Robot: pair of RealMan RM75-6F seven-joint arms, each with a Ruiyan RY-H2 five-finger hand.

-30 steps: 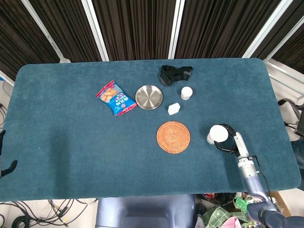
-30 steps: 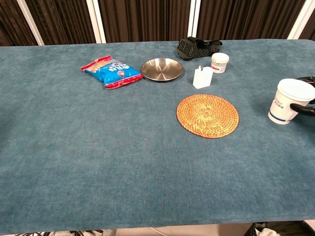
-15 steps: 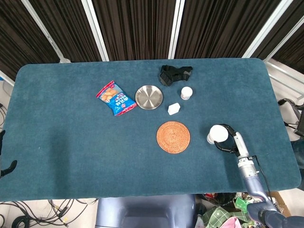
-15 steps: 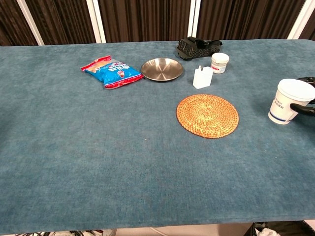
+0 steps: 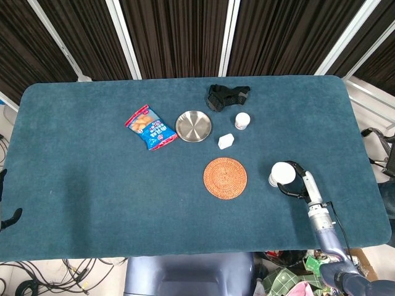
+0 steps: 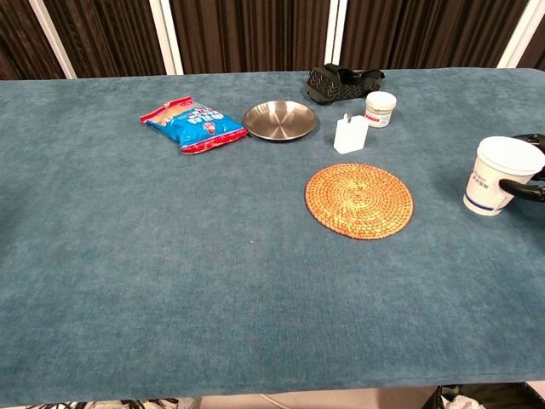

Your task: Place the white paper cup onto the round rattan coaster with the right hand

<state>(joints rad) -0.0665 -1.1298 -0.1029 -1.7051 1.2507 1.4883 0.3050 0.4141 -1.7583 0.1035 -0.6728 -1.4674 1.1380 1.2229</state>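
The white paper cup [image 5: 282, 173] [image 6: 497, 175] stands upright on the blue cloth, well right of the round rattan coaster [image 5: 225, 178] [image 6: 359, 200]. My right hand [image 5: 300, 182] [image 6: 530, 175] reaches in from the right edge. Its dark fingers [image 6: 518, 186] wrap around the cup's side, one in front and one behind. The coaster lies flat with nothing on it. Dark curved shapes at the left edge of the head view, off the table, look like part of my left hand [image 5: 11, 217]; its pose is unclear.
Behind the coaster are a small white block [image 5: 225, 141], a white jar [image 5: 242, 121], a black object [image 5: 227, 96], a steel dish [image 5: 193, 126] and a blue snack bag [image 5: 151, 127]. The table's right edge [image 5: 370, 166] is well away from the cup.
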